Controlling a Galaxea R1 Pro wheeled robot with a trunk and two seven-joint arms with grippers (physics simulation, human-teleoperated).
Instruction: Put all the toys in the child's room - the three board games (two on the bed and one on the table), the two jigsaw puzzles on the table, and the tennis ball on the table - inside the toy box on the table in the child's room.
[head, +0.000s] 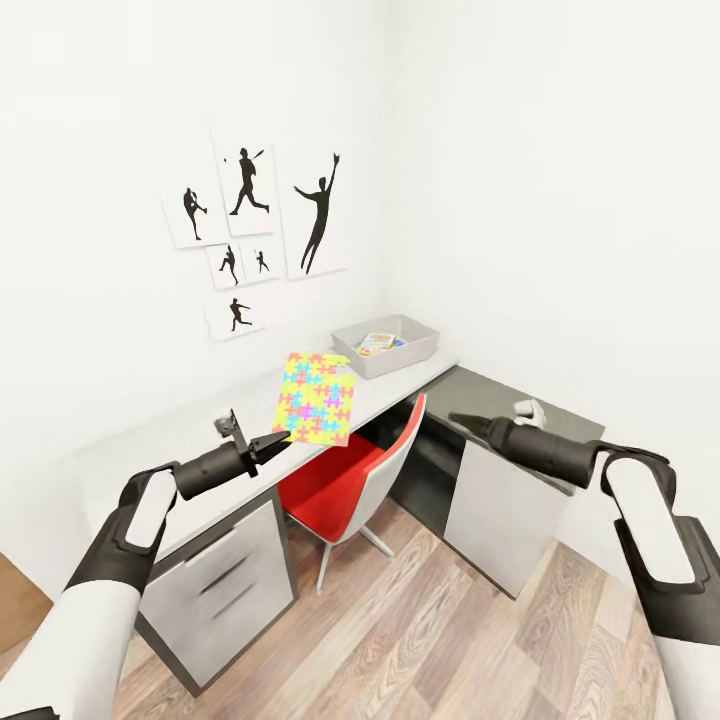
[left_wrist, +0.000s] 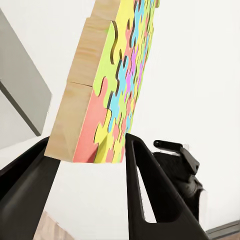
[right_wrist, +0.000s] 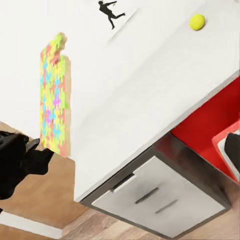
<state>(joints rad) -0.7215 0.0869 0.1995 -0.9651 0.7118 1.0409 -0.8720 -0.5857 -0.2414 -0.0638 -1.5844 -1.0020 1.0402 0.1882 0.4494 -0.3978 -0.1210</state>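
My left gripper (head: 270, 447) is shut on the lower edge of a jigsaw puzzle (head: 316, 398), a yellow, pink, blue and green mat held upright in the air above the table (head: 150, 450). In the left wrist view the puzzle (left_wrist: 115, 85) sits between the two black fingers (left_wrist: 150, 190). The right wrist view shows the puzzle (right_wrist: 54, 100) edge-on and the tennis ball (right_wrist: 197, 21) lying on the table (right_wrist: 150, 85). The toy box (head: 420, 345) stands at the table's far end with colourful flat things inside. My right gripper (head: 465, 420) hovers open and empty over the dark cabinet.
A red chair (head: 345, 480) is tucked under the table beside the white drawer unit (head: 215, 575). The lower dark grey cabinet (head: 560, 420) runs along the right wall. Black sports silhouettes (head: 250, 230) hang on the wall. Wood floor lies below.
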